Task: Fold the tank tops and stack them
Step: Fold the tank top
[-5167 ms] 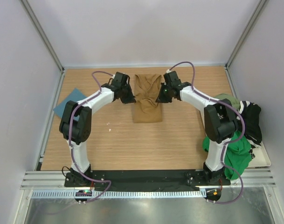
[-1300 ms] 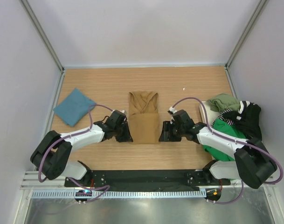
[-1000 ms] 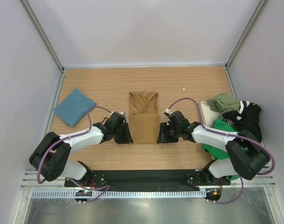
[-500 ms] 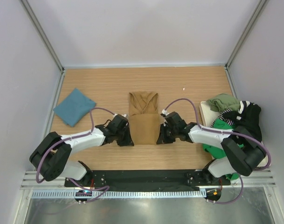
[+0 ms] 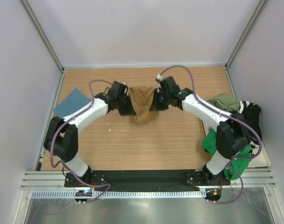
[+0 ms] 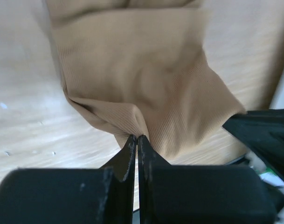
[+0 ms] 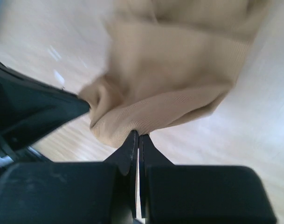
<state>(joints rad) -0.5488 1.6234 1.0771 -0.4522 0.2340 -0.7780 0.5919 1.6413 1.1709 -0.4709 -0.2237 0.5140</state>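
Observation:
The tan brown tank top [image 5: 142, 103] hangs lifted between my two grippers over the middle of the table, its lower part sagging in a fold. My left gripper [image 5: 127, 100] is shut on the tan top's left edge [image 6: 132, 122], pinching a ridge of cloth at the fingertips [image 6: 136, 138]. My right gripper [image 5: 156, 99] is shut on the tan top's right edge [image 7: 146, 119] in the same way. A folded teal blue tank top [image 5: 71, 103] lies flat at the left side of the table. Green, olive and black tank tops [image 5: 235, 126] are heaped at the right.
The heap of tops rests on a white tray [image 5: 263, 161] at the table's right edge. Grey walls and metal posts close in the wooden table [image 5: 146, 144] on three sides. Both arms' cables loop above the tan top.
Both grippers closed on the near edge of the tan top, then carried it up and toward the back of the table, folding the cloth over itself. The teal top stayed put.

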